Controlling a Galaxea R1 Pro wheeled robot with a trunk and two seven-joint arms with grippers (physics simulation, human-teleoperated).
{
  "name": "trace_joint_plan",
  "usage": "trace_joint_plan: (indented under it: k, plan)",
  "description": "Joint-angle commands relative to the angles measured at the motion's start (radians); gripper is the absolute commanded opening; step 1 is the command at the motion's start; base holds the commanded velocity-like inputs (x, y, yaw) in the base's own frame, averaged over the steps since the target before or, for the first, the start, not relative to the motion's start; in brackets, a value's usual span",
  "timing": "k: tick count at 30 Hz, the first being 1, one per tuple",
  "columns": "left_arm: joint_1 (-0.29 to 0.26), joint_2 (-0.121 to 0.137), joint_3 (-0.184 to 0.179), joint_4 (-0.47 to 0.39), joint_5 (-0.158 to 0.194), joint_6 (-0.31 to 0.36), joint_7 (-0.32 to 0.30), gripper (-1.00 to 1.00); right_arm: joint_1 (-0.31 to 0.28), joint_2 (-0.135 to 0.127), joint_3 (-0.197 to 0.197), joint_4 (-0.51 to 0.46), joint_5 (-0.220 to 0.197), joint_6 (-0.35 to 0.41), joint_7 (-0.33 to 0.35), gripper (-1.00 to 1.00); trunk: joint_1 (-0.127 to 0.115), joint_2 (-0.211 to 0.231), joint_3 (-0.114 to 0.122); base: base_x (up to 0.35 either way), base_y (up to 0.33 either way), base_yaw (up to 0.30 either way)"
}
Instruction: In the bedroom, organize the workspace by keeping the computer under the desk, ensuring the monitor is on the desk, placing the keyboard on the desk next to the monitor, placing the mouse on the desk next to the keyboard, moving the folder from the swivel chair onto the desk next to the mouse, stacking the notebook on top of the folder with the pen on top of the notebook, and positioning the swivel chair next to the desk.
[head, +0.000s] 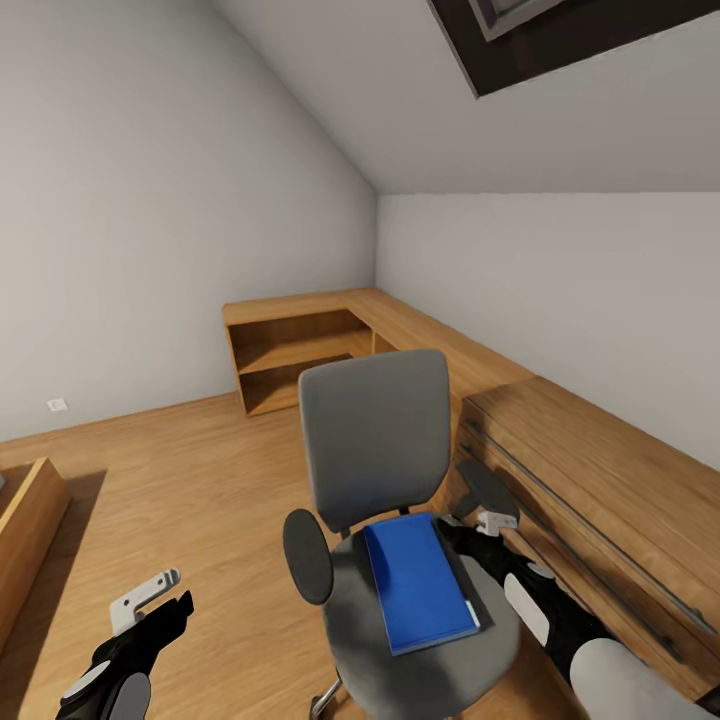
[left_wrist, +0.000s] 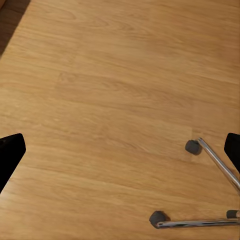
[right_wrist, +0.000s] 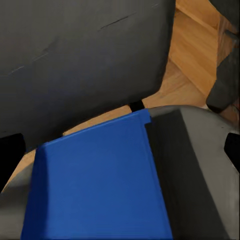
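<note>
Right end effector (head: 478, 528) (open) beside folder (head: 418, 584).

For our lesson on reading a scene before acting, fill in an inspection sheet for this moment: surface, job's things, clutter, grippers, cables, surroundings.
Surface: light wood floor; the grey chair seat carries the folder.
Job's things: blue folder lies flat on the swivel chair, with its dark shadow on the seat beside its edge toward the right arm.
Clutter: nothing seen.
Grippers: right gripper beside the folder's far corner, fingers apart, holding nothing; left gripper over bare floor, open, empty.
Cables: nothing seen.
Surroundings: sloped pale walls, skylight, wooden corner shelving, long wooden cabinet beside the chair.
</note>
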Motion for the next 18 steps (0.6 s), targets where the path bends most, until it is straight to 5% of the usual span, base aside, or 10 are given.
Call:
trace_joint_plan:
  k: [1, 6, 11, 18]
  plan:
    - [0.0, -0.002, 0.001, -0.002, 0.01, 0.002, 0.005, 1.0, -0.036, -0.004, 0.005, 0.113, -0.016, -0.095, 0.037, 1.0, 0.004, -0.008, -0.004, 0.0, 0.0, 0.0]
    - [0.0, -0.005, -0.001, -0.002, 0.015, 0.005, 0.002, 1.0, -0.042, 0.002, 0.006, 0.132, -0.028, -0.115, 0.043, 1.0, 0.023, -0.043, -0.02, 0.0, 0.0, 0.0]
    - [0.0, -0.009, -0.008, -0.002, 0.015, 0.008, 0.002, 1.0, -0.043, 0.0, 0.005, 0.131, -0.111, -0.113, 0.056, 1.0, 0.042, -0.078, -0.035, 0.0, 0.0, 0.0]
    - [0.0, -0.009, -0.01, -0.002, 0.015, 0.009, 0.002, 1.0, -0.043, 0.003, 0.01, 0.135, -0.116, -0.113, 0.059, 1.0, 0.069, -0.127, -0.057, 0.0, 0.0, 0.0]
